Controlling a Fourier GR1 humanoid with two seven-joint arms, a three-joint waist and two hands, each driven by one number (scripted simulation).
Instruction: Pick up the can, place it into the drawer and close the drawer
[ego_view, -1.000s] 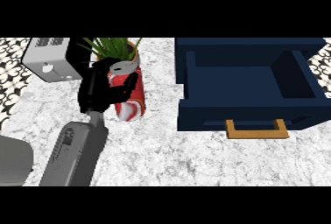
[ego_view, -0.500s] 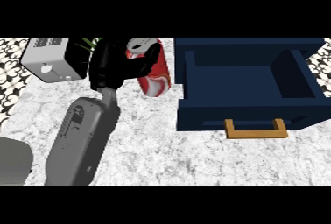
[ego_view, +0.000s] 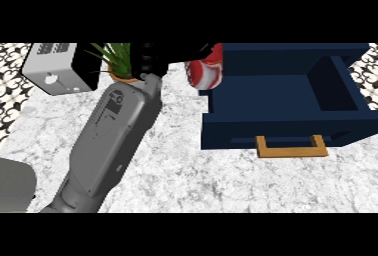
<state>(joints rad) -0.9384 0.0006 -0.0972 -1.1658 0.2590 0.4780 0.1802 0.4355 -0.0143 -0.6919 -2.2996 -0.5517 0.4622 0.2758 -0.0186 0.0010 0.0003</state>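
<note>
My left hand is up at the top of the head view, its black fingers curled round a red and white can. The can is held tilted in the air, right at the left wall of the open navy drawer. Much of the can's left side is hidden by the hand. The drawer is pulled out toward me, its inside is bare, and a wooden handle sits on its front. My right hand is not in view.
A silver toaster stands at the back left, with a potted green plant beside it, just left of my hand. A grey shape shows at the lower left edge. Marble counter spreads before the drawer.
My left hand has carried the can up off the counter and to the right, from beside the plant to the drawer's left wall. The drawer has not moved.
</note>
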